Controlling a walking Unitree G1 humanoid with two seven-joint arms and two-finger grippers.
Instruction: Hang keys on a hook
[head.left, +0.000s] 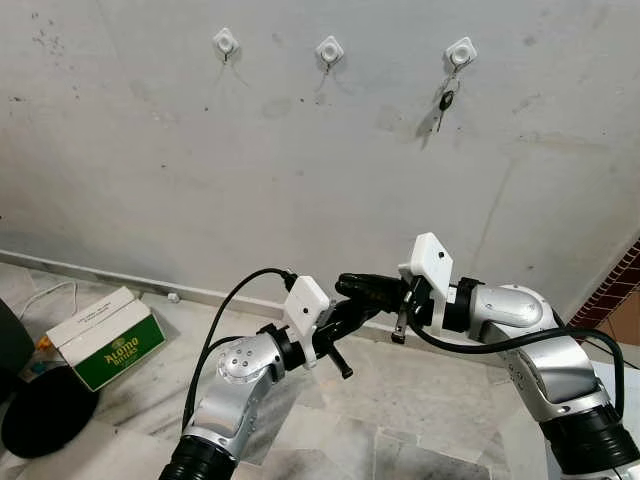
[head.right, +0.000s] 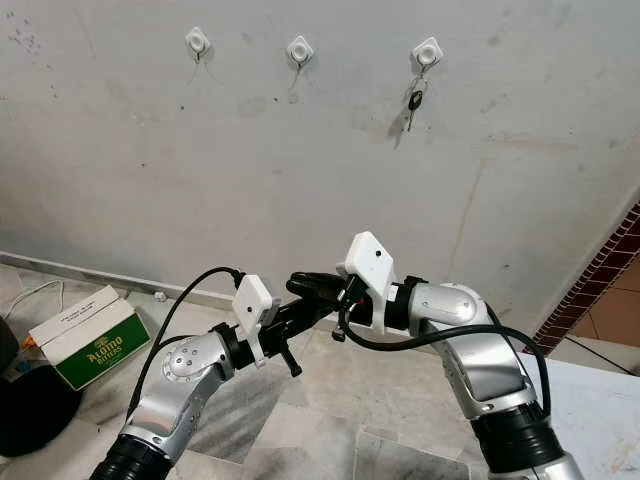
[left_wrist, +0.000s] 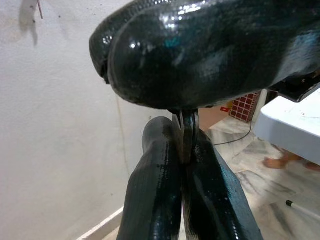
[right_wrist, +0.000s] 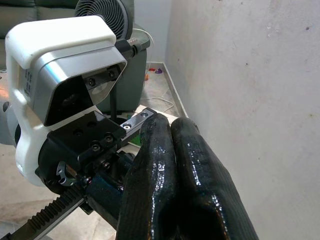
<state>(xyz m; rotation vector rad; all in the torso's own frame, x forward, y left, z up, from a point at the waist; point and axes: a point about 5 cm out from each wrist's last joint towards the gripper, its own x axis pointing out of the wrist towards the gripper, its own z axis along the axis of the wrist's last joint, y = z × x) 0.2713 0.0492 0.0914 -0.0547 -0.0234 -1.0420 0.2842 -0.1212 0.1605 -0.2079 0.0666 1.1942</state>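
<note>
Both arms raised before the wall (head.left: 150, 180), jaws meeting at mid-height. Left gripper (head.left: 352, 318) closed, fingers (left_wrist: 155, 200) pressed together on a thin metal key ring (left_wrist: 186, 132). Right gripper (head.left: 360, 288) closed too, fingers (right_wrist: 175, 165) tight against each other, tips touching the left gripper from above. Up on the wall, three white hooks in a row: left hook (head.left: 226, 42) and middle hook (head.left: 329, 49) bare, right hook (head.left: 460, 51) already carrying a dark key (head.left: 446, 101). Green-and-white box (head.left: 106, 337) on the floor by the wall's foot.
</note>
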